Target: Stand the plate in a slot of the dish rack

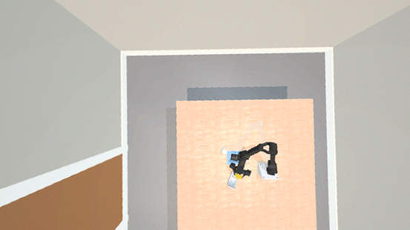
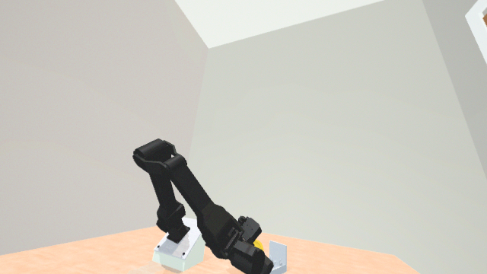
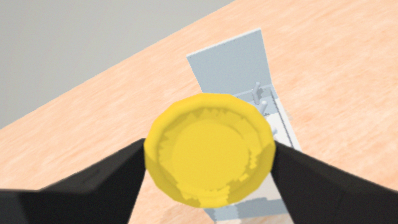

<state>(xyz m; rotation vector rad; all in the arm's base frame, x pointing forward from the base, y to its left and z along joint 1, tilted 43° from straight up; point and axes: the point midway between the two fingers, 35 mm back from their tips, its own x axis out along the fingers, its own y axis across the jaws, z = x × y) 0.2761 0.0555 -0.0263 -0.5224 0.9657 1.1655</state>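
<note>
The yellow plate (image 1: pixel 238 176) (image 2: pixel 259 244) (image 3: pixel 210 155) is held by its opposite edges between the two black fingers of my gripper (image 3: pixel 208 146), which is shut on it. In the wrist view its round face is turned toward the camera. The light grey-blue dish rack (image 1: pixel 232 183) (image 2: pixel 278 253) (image 3: pixel 232 67) stands on the table beyond the plate, with a tall back panel and short pegs or rails. The plate covers much of the rack in the wrist view. In the top view the plate overlaps the rack's arm-side end. Its height above the rack cannot be told.
A blue square item (image 1: pixel 229 158) lies partly under the arm, with a small white round thing (image 1: pixel 223 151) beside it. The arm's sloped white base (image 1: pixel 264 173) (image 2: pixel 190 251) stands on the wooden table (image 1: pixel 219 213) (image 2: pixel 342 262) (image 3: pixel 340 60).
</note>
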